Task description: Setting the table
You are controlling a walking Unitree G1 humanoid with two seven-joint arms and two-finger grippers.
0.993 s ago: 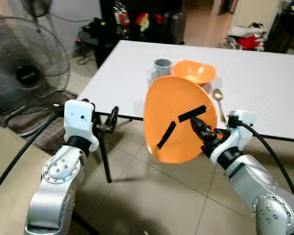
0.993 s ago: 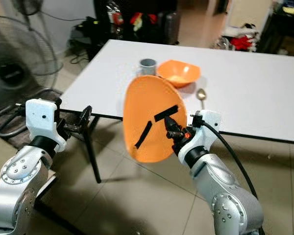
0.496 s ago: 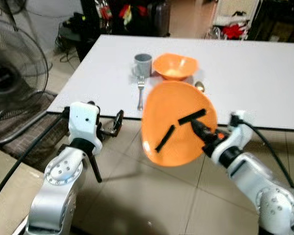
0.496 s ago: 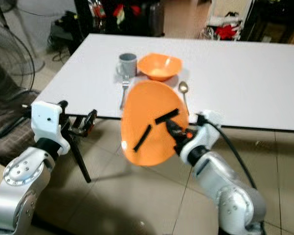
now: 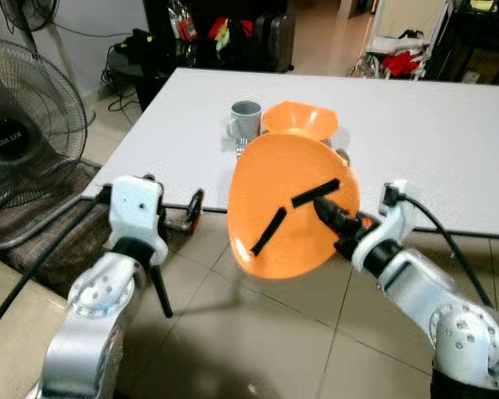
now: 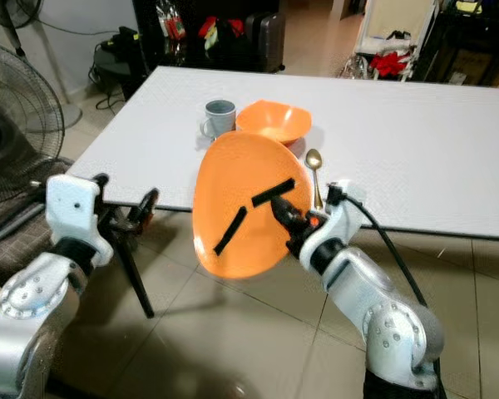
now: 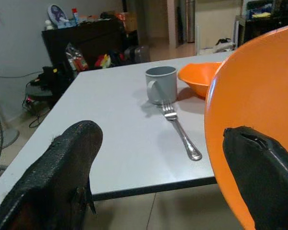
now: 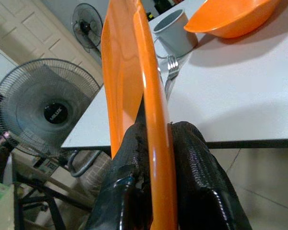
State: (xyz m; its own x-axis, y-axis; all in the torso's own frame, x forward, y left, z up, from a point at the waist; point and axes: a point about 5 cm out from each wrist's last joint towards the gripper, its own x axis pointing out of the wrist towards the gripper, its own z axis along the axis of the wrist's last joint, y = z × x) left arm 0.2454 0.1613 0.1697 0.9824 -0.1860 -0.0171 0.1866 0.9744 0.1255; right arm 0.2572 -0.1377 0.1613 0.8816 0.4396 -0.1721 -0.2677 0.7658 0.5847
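Left eye view. The right gripper (image 5: pixel 316 204) clamps the rim of the orange plate (image 5: pixel 287 204), its black fingers on either face. The plate is held tilted, nearly on edge, over the tiled floor (image 5: pixel 258 332) just short of the table's (image 5: pixel 449 141) near edge. Against the frame one second back, the table edge sits closer and the fork, then hidden, has come into sight; the whole picture shifted, so this is the robot's approach, not the tableware moving. Judgement: the carry is nearly over, and the plate must be levelled before it is set down. The left gripper (image 5: pixel 191 212) is at 9 o'clock from the plate, clear of it, higher than the table edge.

Right eye view. A grey mug (image 6: pixel 219 118) at 11 o'clock from the plate, an orange bowl (image 6: pixel 274 120) at 12, a metal spoon (image 6: pixel 314 170) at 2, all on the smooth white top. The plate is glossy, shallow and oval-looking from this angle, probably plastic.

Left wrist view. The left fingers (image 7: pixel 62 167) are spread apart, holding nothing; their pads look coarse and matte. A polished fork (image 7: pixel 182 134) lies in front of the handled mug.

Right wrist view. Both pads pinch the thin plate edge tightly. A wire-caged fan (image 8: pixel 53 112) stands beyond.
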